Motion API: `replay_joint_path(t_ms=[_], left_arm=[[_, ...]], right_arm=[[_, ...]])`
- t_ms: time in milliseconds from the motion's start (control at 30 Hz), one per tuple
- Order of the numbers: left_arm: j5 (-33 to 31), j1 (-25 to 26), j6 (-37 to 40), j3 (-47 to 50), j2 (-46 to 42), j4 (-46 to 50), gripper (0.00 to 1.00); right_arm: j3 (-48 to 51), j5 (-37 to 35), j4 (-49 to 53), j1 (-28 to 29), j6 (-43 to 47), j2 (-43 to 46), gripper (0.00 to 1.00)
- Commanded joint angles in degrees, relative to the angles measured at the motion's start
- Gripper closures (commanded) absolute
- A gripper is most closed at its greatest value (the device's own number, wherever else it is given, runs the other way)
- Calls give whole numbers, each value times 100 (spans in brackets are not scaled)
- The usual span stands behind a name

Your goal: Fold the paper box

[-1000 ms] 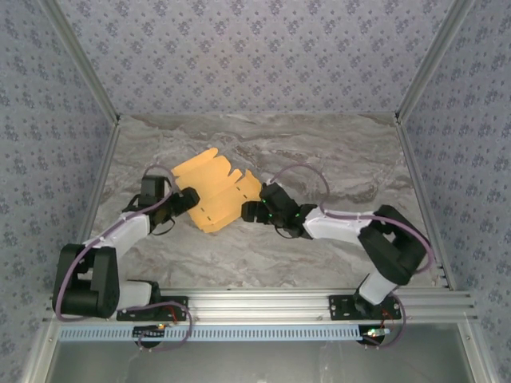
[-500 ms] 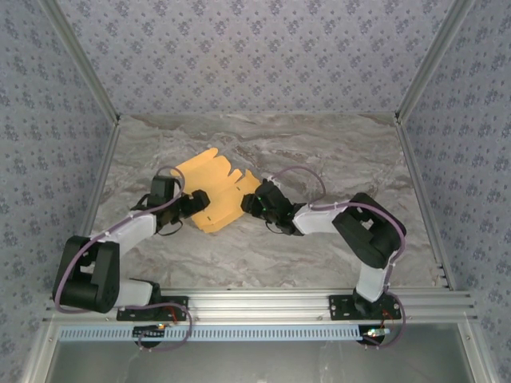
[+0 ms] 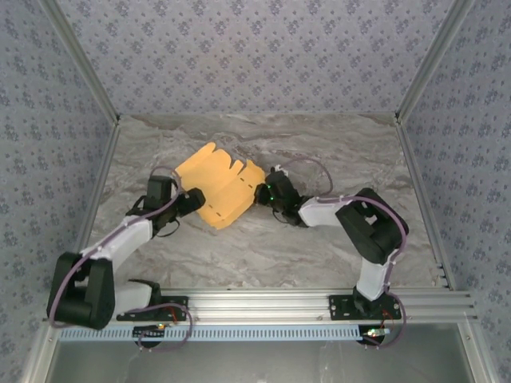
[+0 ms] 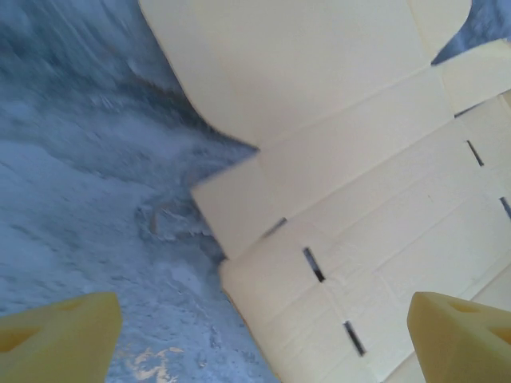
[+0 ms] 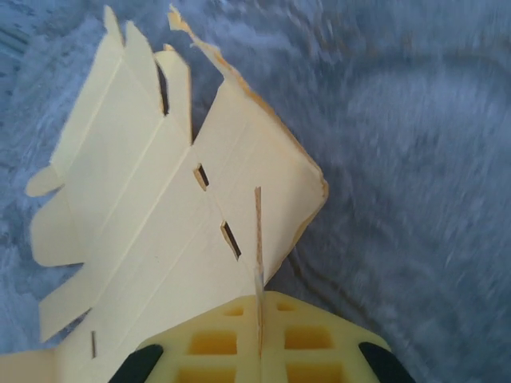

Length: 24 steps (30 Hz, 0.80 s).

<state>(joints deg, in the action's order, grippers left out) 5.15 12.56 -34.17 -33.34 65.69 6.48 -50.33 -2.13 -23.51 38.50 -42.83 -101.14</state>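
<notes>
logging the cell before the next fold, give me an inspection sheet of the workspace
surface: marbled grey table
job's things: paper box, yellow die-cut sheet with slots and tabs, not yet a box
clutter: nothing seen
grippers: left gripper open at the sheet's left edge; right gripper shut on a flap at its right edge
cables: purple cables looped along both arms
surroundings: patterned walls; metal rail at the near edge

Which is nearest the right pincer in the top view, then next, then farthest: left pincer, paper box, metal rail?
1. paper box, pinched by the right pincer.
2. left pincer, across the sheet, leftward.
3. metal rail, along the near edge.
</notes>
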Motion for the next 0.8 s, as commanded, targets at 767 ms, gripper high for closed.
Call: replay_joint_path(t_ms=[767], left_arm=[[1690, 1691, 8001, -5270, 871, 2866, 10]], right_arm=[[-3396, 3201, 5495, -1450, 6157, 2488, 100]])
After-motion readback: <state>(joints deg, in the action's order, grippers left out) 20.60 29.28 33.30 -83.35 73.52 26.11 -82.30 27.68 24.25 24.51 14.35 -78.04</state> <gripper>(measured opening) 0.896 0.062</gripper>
